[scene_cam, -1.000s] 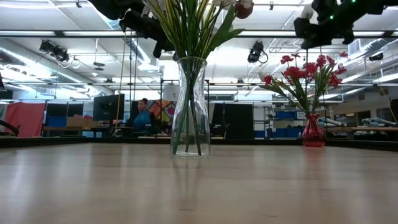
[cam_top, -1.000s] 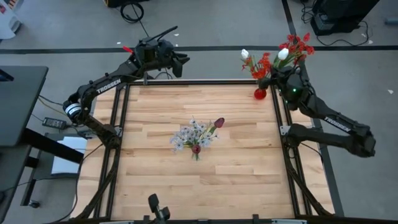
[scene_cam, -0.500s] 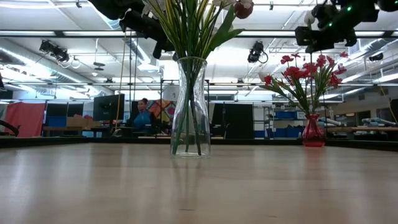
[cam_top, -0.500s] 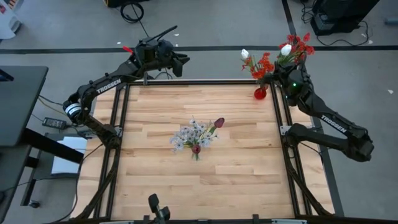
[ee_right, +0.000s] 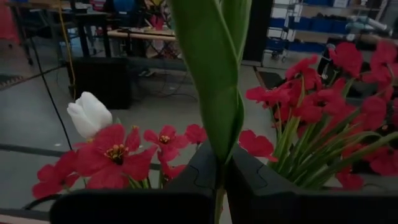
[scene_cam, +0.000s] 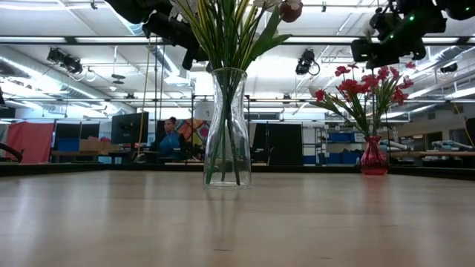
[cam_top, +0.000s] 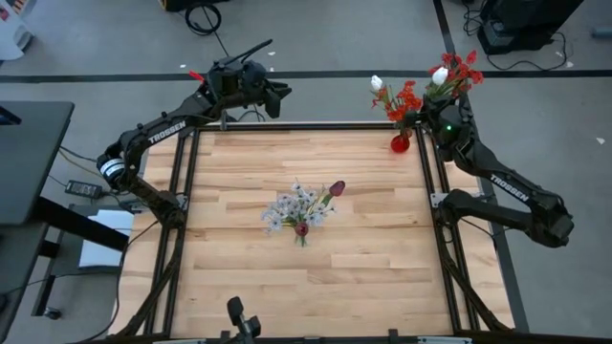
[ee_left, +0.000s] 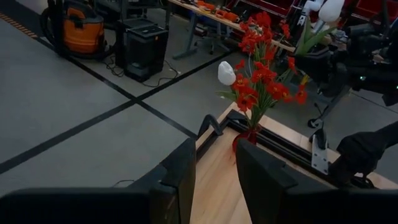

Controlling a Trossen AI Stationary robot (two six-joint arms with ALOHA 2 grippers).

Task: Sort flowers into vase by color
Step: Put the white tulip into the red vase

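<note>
A small red vase (cam_top: 400,144) at the table's far right corner holds red flowers (cam_top: 406,98) and one white bud (cam_top: 377,83). At the table's middle, a clear glass vase (scene_cam: 227,130) holds pale lavender sprays (cam_top: 295,205) and a maroon tulip (cam_top: 337,188). My right gripper (cam_top: 442,113) hovers just right of the red bouquet, shut on another white-bud flower (cam_top: 440,75). My left gripper (cam_top: 274,96) waits open and empty in the air beyond the table's far edge, left of centre. My right gripper pinches the white-bud flower's green stem and long leaf (ee_right: 219,163) between its two fingers (ee_right: 196,177), lying across the stem, roughly level, coming from the table's near right. The flower is lifted clear and stands about upright, its bud (ee_left: 329,9) above the fingers.
The table's black frame rail (cam_top: 306,125) runs along the far edge beside the red vase. Bare wood (cam_top: 239,277) surrounds the clear vase. Beyond the table, the room holds desks, a vacuum (ee_left: 81,31) and a seated person (scene_cam: 171,137).
My right gripper has carried the white-bud flower a little toward the table's far edge, so the bud now sits among the bouquet's rightmost red blooms in the high view. It stays shut on the stem.
</note>
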